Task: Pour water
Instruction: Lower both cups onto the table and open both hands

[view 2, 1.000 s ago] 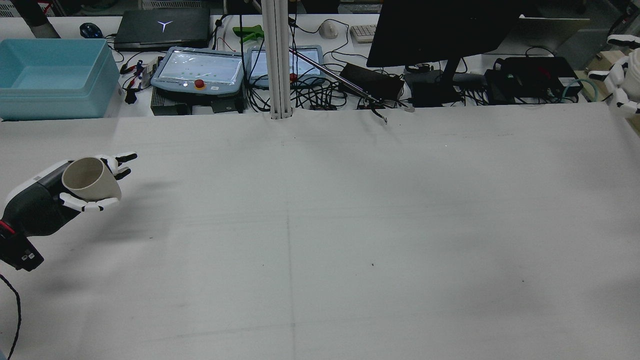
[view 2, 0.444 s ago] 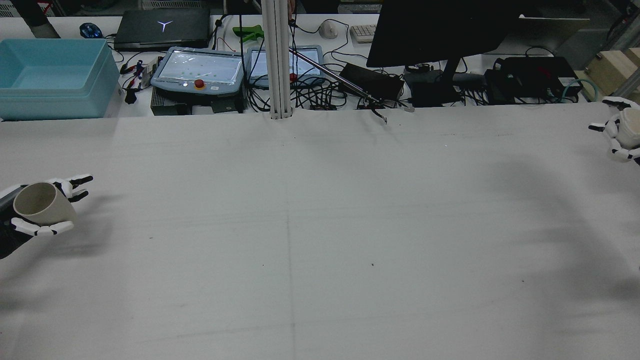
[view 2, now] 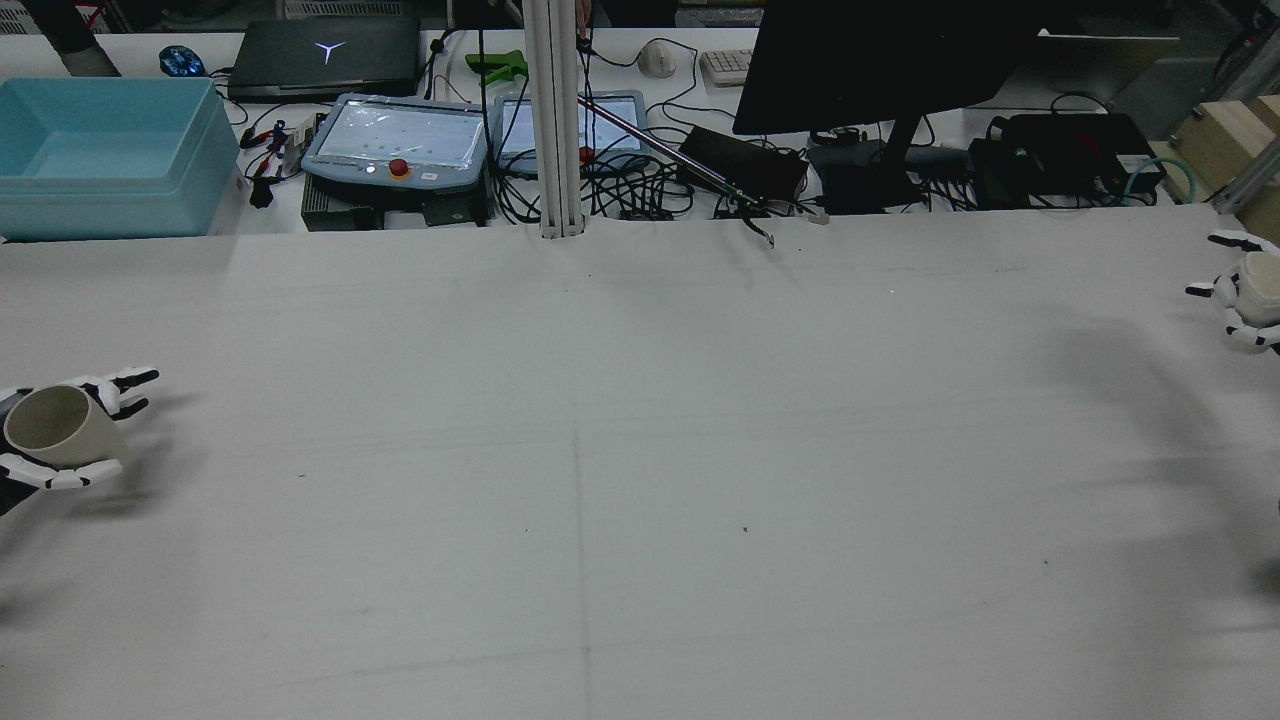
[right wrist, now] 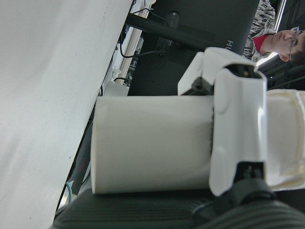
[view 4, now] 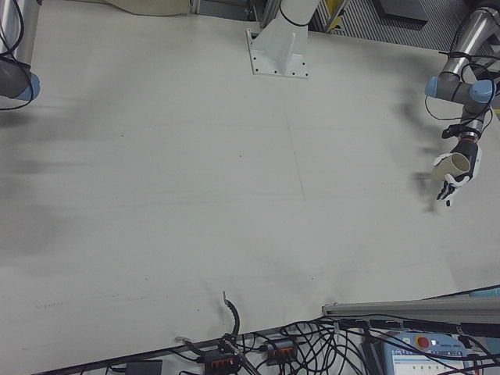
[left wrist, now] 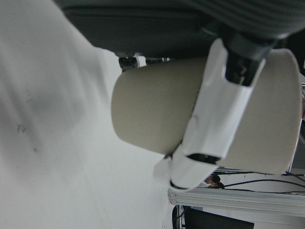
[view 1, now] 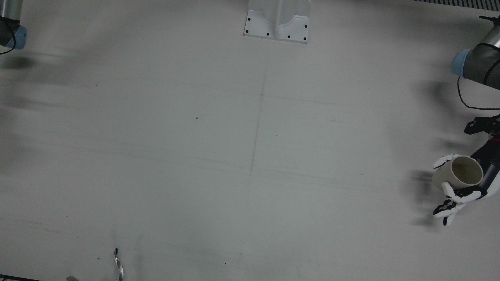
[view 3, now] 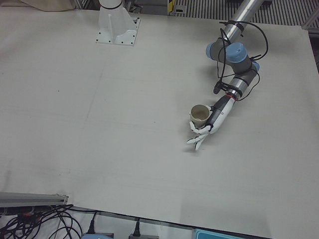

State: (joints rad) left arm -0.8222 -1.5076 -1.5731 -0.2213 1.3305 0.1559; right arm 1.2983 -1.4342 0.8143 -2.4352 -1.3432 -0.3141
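My left hand [view 2: 112, 392] is shut on a beige cup [view 2: 55, 428] at the table's far left edge in the rear view, opening up and slightly tilted. The same hand [view 1: 455, 199] and cup [view 1: 460, 174] show at the right of the front view, and in the left-front view [view 3: 202, 134] with the cup [view 3: 200, 114]. The left hand view shows fingers [left wrist: 224, 119] wrapped around this cup [left wrist: 152, 109]. My right hand [view 2: 1225, 295] is shut on a white cup [view 2: 1262, 280] at the far right edge. The right hand view shows that cup [right wrist: 152, 143] under a finger [right wrist: 238, 124].
A blue bin [view 2: 110, 150], two teach pendants [view 2: 400, 140], a monitor [view 2: 880, 60] and tangled cables lie beyond the table's far edge. A white post [view 2: 555, 120] stands at the back middle; its base plate [view 1: 277, 21] shows in the front view.
The left hand has carried the beige cup left and nearer the rear camera, almost out of view. The right hand has come down along the right edge with the white cup.
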